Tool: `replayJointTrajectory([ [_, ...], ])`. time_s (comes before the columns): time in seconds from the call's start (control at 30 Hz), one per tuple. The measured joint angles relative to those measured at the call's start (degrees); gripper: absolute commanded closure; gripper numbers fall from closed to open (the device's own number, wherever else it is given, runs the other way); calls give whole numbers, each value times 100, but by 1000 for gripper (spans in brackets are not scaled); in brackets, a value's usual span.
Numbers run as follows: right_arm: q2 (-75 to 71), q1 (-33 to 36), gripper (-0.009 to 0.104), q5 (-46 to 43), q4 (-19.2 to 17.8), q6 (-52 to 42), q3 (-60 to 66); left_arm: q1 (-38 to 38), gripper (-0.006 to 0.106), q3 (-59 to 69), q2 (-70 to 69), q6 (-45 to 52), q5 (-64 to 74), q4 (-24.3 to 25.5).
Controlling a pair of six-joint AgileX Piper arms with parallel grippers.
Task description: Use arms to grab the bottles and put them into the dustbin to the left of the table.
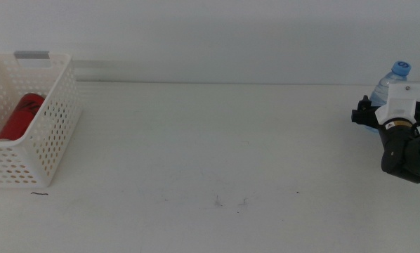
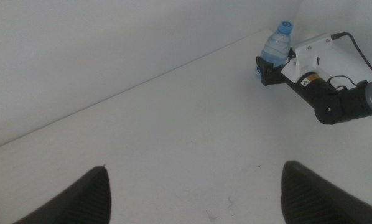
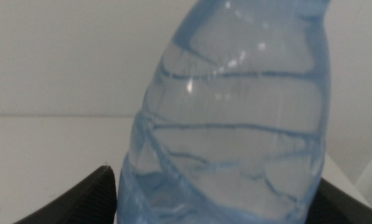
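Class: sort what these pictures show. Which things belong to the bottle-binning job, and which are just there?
Job:
water bottle between the jaws of the right gripper
red can lying in the white dustbin
left gripper, open, waiting

Just there:
table
small dark scuff marks

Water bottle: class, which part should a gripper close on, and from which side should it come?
Grip the water bottle at its lower body, coming level from the table's open side; it stands upright, and the right gripper already brackets it there.

Table [image 1: 210,154] with dustbin [image 1: 55,133], bottle [image 1: 391,81]
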Motion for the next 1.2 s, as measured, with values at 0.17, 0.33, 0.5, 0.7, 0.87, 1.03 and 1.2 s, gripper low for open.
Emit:
replayJointTrajectory([
  [0.17, 72, -13, 25, 0, 23, -161, -150, 0, 7, 0, 0, 0, 0, 0],
  [0.33, 105, -13, 41, -3, 48, -240, -225, 0, 7, 0, 0, 0, 0, 0],
  [0.5, 105, -13, 98, -13, 63, -261, -225, 0, 7, 0, 0, 0, 0, 0],
  [0.7, -49, 403, 98, 166, 313, -323, -231, 0, 7, 0, 0, 0, 0, 0],
  [0.87, -635, 1415, 98, 1362, -245, -269, -588, 0, 7, 0, 0, 0, 0, 0],
  [1.03, -730, 2477, 98, 2291, -1153, 383, -1545, 0, 7, 0, 0, 0, 0, 0],
  [1.2, -172, 3179, 98, 2510, -1356, 533, -2142, 0, 7, 0, 0, 0, 0, 0],
])
